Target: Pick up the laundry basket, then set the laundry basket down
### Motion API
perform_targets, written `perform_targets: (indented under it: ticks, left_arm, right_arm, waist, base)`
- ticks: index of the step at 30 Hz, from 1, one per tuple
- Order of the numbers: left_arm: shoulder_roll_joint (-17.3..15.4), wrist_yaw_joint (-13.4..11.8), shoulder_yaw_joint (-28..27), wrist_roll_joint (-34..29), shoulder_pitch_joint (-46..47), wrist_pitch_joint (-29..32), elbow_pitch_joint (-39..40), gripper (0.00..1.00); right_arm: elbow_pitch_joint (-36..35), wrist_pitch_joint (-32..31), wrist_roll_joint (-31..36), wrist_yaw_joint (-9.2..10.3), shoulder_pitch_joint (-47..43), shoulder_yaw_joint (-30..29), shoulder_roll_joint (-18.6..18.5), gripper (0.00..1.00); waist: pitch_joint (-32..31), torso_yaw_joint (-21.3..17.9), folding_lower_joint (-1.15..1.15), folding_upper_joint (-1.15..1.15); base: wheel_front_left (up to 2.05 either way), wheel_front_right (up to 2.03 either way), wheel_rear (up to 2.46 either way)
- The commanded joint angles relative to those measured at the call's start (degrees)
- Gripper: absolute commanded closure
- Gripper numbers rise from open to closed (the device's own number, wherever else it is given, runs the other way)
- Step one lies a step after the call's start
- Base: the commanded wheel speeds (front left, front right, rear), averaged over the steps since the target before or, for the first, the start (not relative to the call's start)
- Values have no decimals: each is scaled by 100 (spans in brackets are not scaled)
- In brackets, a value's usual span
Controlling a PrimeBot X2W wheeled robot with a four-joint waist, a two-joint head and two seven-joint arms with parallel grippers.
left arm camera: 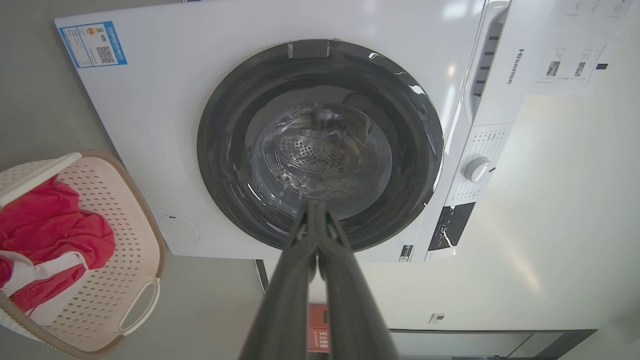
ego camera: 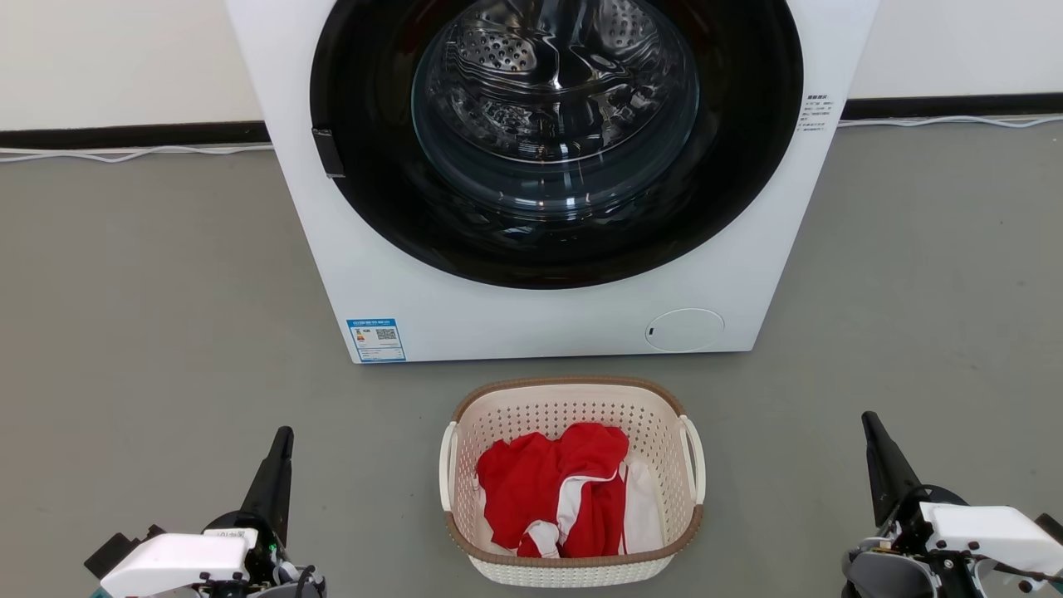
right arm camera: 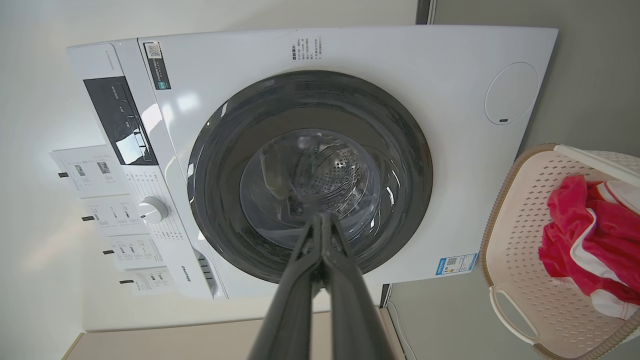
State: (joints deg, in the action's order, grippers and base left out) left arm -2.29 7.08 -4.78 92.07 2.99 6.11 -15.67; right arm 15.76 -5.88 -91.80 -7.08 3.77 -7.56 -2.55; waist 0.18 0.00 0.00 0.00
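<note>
The small cream-white perforated plastic laundry basket (ego camera: 565,411), rounded-rectangular with a brown woven-look rim and two white side handles, stands on the grey floor (ego camera: 149,332) just before the white front-loading washer (ego camera: 465,316). It holds crumpled red-and-white cloth (ego camera: 552,486). The left gripper (ego camera: 284,436) and the right gripper (ego camera: 869,418) flank it, well apart from it, each with its fingers pressed together.

Bright, even indoor light fills all three views; shadows are faint and soft. In the head view the grey floor (ego camera: 149,274) is evenly lit and sharp. The washing machine (ego camera: 540,324) has a round glass door (ego camera: 555,100) carrying small white glints and curved reflections. In the left wrist view, glare patches sit on the machine's white front at upper right, and the pale wall (left arm camera: 550,225) looks washed out. Both wrist views bow straight lines toward the edges. The left tool (left arm camera: 316,205) and right tool (right arm camera: 324,217) look blurry near the bottom edge.
</note>
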Motion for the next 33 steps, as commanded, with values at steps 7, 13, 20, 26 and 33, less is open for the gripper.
perform_targets:
  ticks: [7, 13, 20, 26, 33]
  left_arm:
    - [-59, 41, -172, 11, 320, 36, 164, 100]
    - [-59, 41, -172, 11, 320, 36, 164, 100]
    - [-59, 41, -172, 11, 320, 36, 164, 100]
    - [-59, 41, -172, 11, 320, 36, 164, 100]
    - [-59, 41, -172, 11, 320, 36, 164, 100]
  right_arm:
    - [-174, -59, -39, -41, 241, 106, -32, 100]
    - [-174, -59, -39, -41, 241, 106, -32, 100]
    - [-174, -59, -39, -41, 241, 106, -32, 100]
    - [-174, -59, -39, -41, 241, 106, -32, 100]
    - [-174, -59, -39, -41, 241, 106, -32, 100]
  waist:
    - [0, 0, 0, 0]
    - [0, 0, 0, 0]
    - [0, 0, 0, 0]
    - [0, 0, 0, 0]
    - [0, 0, 0, 0]
  base:
    - [0, 0, 0]
    - [0, 0, 0]
    - [0, 0, 0]
    - [0, 0, 0]
    - [0, 0, 0]
